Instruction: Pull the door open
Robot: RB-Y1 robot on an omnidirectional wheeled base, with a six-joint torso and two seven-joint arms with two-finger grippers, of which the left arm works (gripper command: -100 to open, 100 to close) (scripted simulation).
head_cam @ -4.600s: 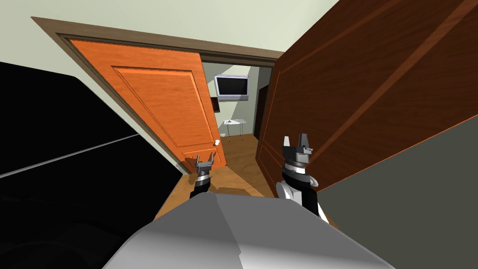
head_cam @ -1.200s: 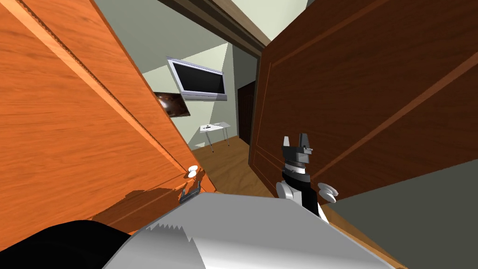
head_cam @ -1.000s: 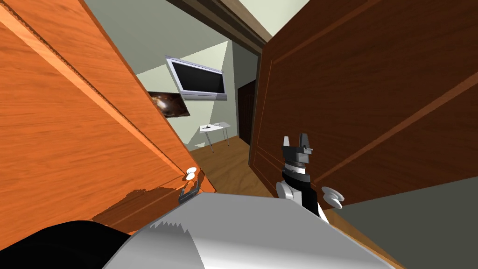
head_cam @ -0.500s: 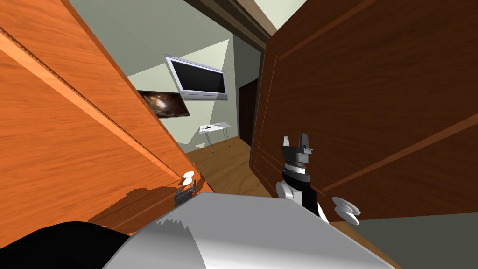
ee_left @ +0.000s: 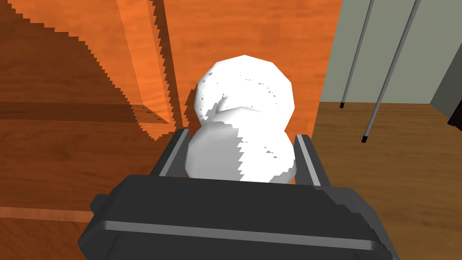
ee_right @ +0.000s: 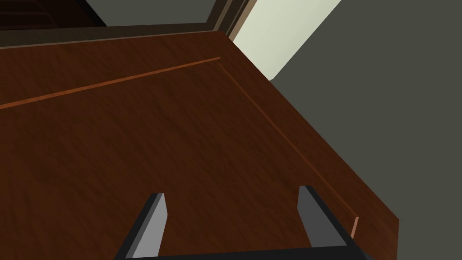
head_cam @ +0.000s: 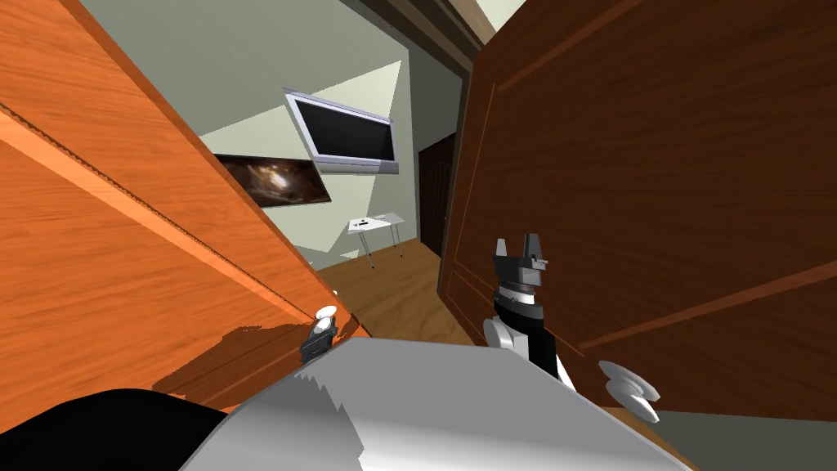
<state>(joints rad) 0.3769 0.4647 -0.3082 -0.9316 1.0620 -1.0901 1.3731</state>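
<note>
Head above, left wrist near knob (ee_left: 243, 122)

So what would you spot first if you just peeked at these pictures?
Probably the big orange door on my left, filling that side of the head view, with its round white knob squeezed by the left gripper. Across from it stands a dark brown door, with the right gripper open in front of it. Between the doors, a flat screen hangs on the far wall.

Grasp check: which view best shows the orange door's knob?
Left wrist view: the white knob sits large, left gripper shut on its sides. Head view shows it small at the orange door edge; right wrist view faces the dark brown door.
</note>
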